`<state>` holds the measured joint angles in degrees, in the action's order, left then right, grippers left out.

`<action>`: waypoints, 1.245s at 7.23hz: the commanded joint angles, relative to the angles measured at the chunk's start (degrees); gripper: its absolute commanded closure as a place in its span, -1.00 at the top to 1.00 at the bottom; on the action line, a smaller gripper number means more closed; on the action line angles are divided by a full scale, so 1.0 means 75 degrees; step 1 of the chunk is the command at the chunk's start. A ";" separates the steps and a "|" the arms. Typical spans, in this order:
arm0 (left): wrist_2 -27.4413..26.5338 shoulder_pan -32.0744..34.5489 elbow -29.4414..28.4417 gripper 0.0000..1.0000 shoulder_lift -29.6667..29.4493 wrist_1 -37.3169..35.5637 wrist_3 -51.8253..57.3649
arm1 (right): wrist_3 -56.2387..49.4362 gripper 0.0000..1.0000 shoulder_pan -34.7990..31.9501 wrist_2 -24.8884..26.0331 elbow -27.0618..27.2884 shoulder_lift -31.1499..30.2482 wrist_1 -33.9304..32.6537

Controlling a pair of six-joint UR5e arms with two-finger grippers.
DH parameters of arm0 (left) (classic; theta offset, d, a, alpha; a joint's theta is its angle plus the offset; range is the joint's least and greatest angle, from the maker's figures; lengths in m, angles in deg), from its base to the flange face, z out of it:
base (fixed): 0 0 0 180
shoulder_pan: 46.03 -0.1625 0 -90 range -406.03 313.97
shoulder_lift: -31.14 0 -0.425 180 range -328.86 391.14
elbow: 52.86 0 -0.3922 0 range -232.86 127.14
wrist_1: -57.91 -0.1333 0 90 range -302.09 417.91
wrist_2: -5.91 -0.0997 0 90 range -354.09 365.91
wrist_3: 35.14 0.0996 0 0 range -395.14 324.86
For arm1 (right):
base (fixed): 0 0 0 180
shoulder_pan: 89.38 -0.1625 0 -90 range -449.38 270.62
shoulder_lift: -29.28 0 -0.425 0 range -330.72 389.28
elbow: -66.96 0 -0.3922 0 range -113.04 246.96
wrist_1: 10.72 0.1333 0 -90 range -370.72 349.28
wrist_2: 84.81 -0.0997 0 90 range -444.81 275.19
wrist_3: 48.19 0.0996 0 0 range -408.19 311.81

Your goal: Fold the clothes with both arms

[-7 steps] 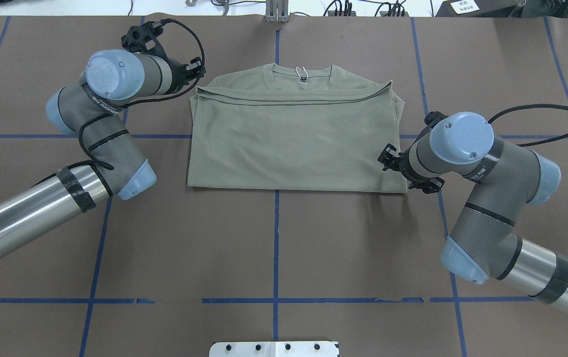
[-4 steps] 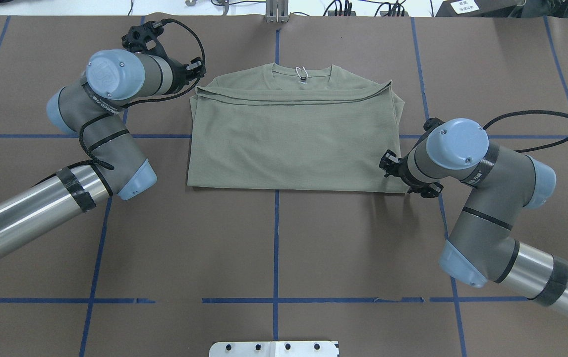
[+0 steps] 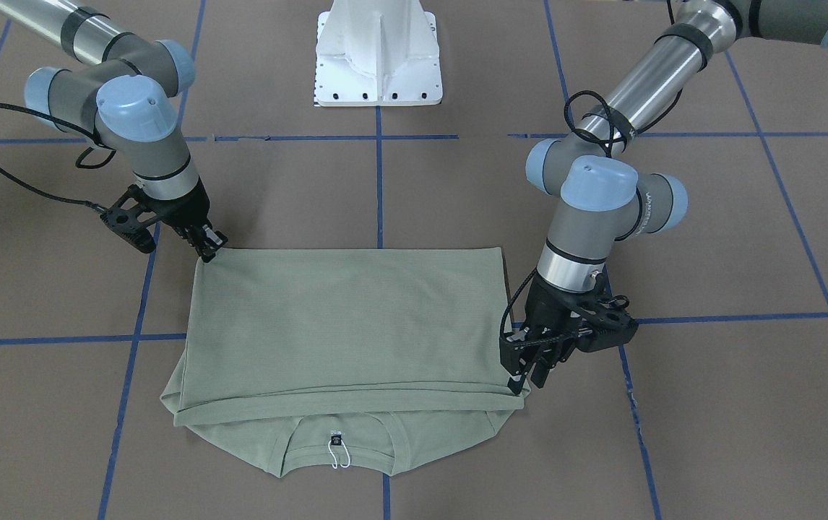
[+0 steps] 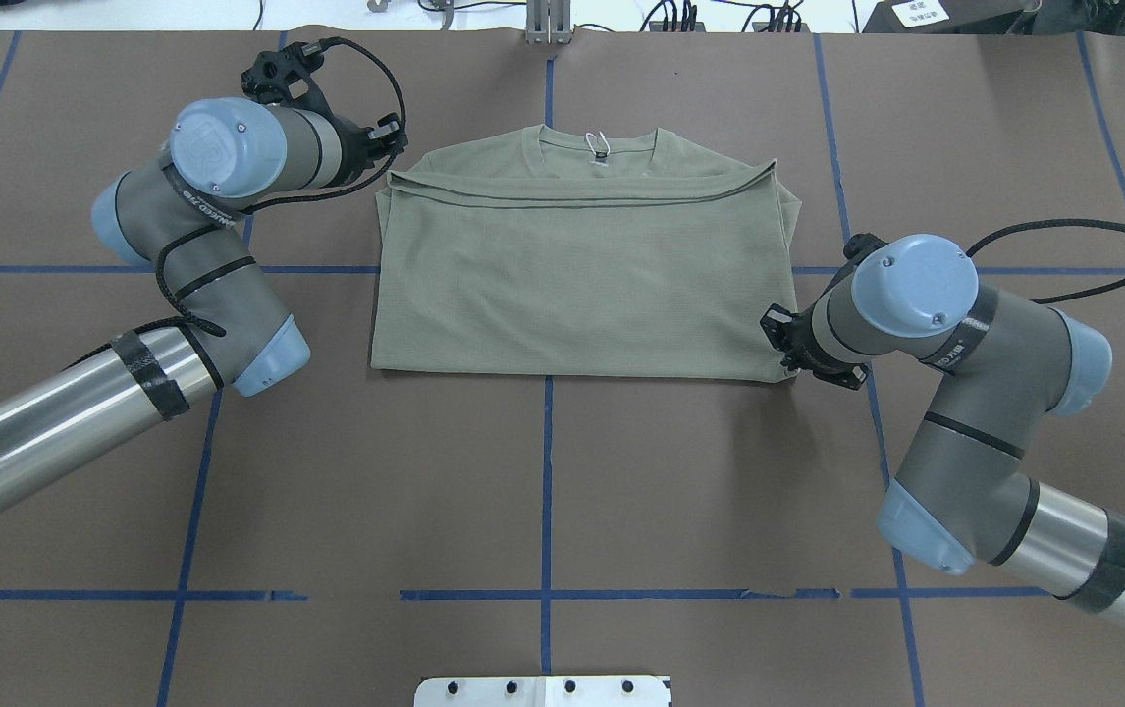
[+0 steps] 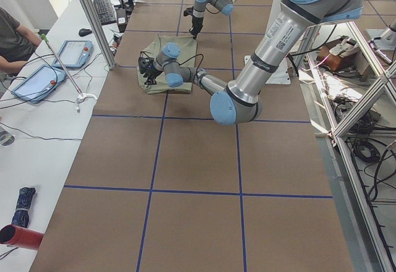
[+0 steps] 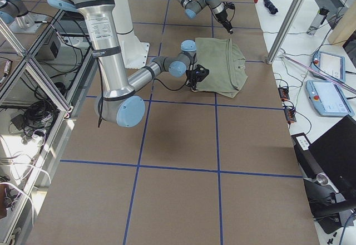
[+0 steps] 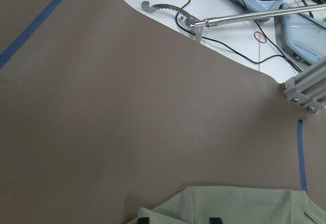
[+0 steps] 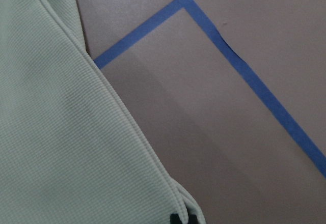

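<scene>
Left claw (image 3: 526, 379), tips parted, and right claw (image 3: 212, 249), closed on the cloth, sit at opposite corners of the half-folded sage-green knit shirt (image 4: 572, 285) on the brown bench (image 4: 670, 491), likely for the next fold.

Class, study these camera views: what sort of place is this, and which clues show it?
Probably a robotics lab: the left arm and right arm reach over a table gridded with blue tape, and control tablets lie on a side desk beside aluminium framing.
</scene>
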<state>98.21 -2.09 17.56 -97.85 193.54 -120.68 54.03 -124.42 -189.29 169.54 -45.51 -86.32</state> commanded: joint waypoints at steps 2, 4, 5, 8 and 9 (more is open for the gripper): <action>0.0335 0.0000 0.0756 -0.01 0.0123 -0.0073 -0.0055 | 0.0348 -1.00 0.1327 -0.0061 0.2510 -0.1613 -0.0126; 0.1015 -0.0093 0.1843 0.00 0.0626 -0.0096 -0.0114 | 0.0968 -1.00 0.2790 -0.0177 0.3683 -0.2527 -0.0138; 0.1343 -0.0187 0.2221 0.01 0.0837 -0.0096 -0.0393 | 0.1680 -1.00 0.3888 -0.0155 0.3956 -0.2543 -0.0138; 0.1930 -0.0223 0.3193 0.08 0.1037 -0.0668 -0.0992 | 0.2131 1.00 0.5468 0.0334 0.4134 -0.2590 -0.0138; 0.1897 -0.0606 0.3580 0.16 0.1282 -0.1042 -0.1237 | 0.2132 1.00 0.5272 0.0569 0.4123 -0.2590 -0.0150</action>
<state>111.93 -4.44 41.01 -89.91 188.55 -128.07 69.54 -85.02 -187.23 200.45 -64.89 -87.38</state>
